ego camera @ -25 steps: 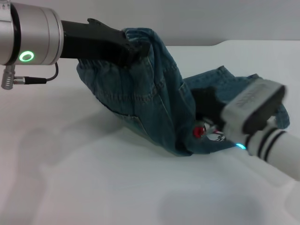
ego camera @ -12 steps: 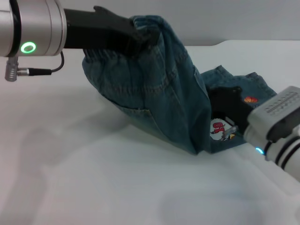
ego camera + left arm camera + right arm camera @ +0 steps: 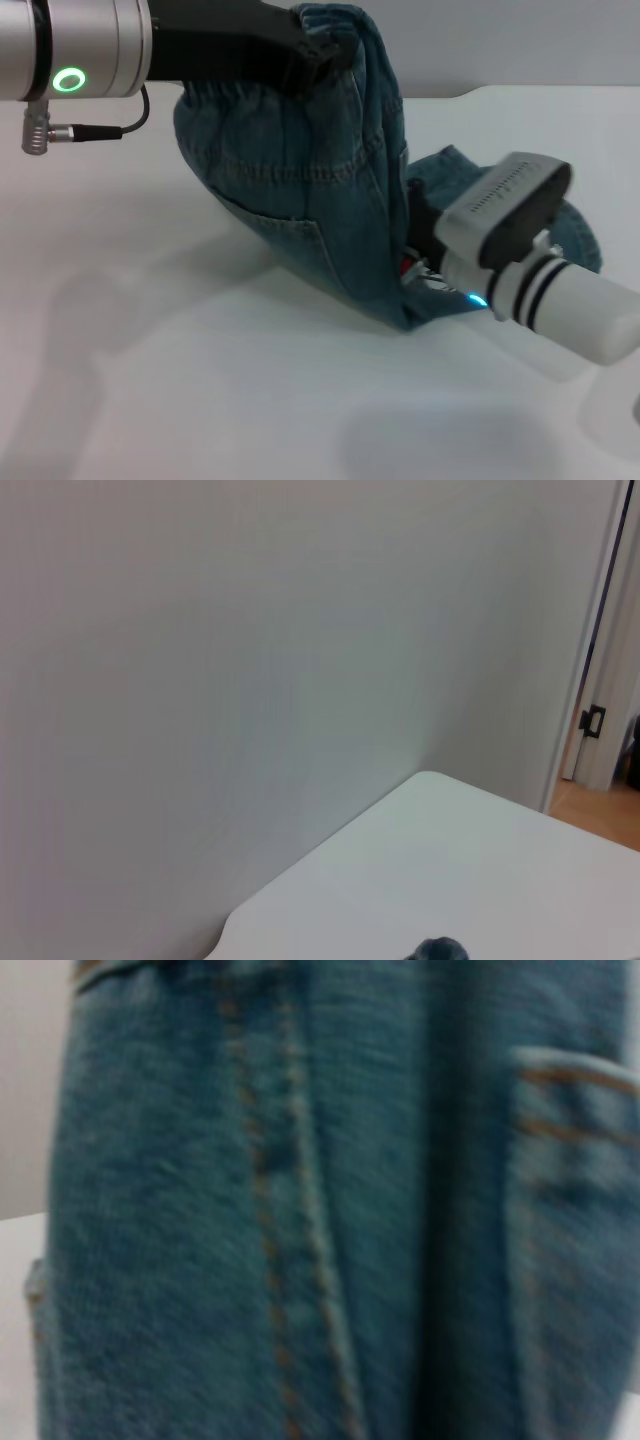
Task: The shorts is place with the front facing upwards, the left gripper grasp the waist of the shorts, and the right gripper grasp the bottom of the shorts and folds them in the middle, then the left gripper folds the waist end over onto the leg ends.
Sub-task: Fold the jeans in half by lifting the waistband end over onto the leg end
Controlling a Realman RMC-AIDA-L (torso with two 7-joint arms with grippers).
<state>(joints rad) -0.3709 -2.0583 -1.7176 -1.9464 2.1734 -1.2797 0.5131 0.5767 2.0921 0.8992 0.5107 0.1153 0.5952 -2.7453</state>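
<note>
Head view, largest first: white flat table (image 3: 200, 400), bearing all else. Blue denim shorts (image 3: 300, 200), faded in pale patches, lifted at one end and draped in a slope down to the table, lower end resting on the surface beside the right arm; seams and orange stitching filling the right wrist view (image 3: 300, 1210). Thick silver-white cylindrical left arm (image 3: 70, 50) with green ring light, high over the table on the left. White right arm (image 3: 560, 300) with black bands, low over the table on the right. Gathered, puckered elastic waist of the shorts (image 3: 270, 100), held aloft, upper edge bunched. Black two-finger left gripper (image 3: 325, 50), pinched onto the raised waist end. Black right gripper (image 3: 425, 225), pushed against the lower folds of denim near the leg ends; fingers hidden, state cannot be told. Small red and white cartoon patch (image 3: 412, 270), partly covered, just beside the right gripper. Left wrist view: pale wall (image 3: 250, 680), table corner, sliver of denim at the edge.
</note>
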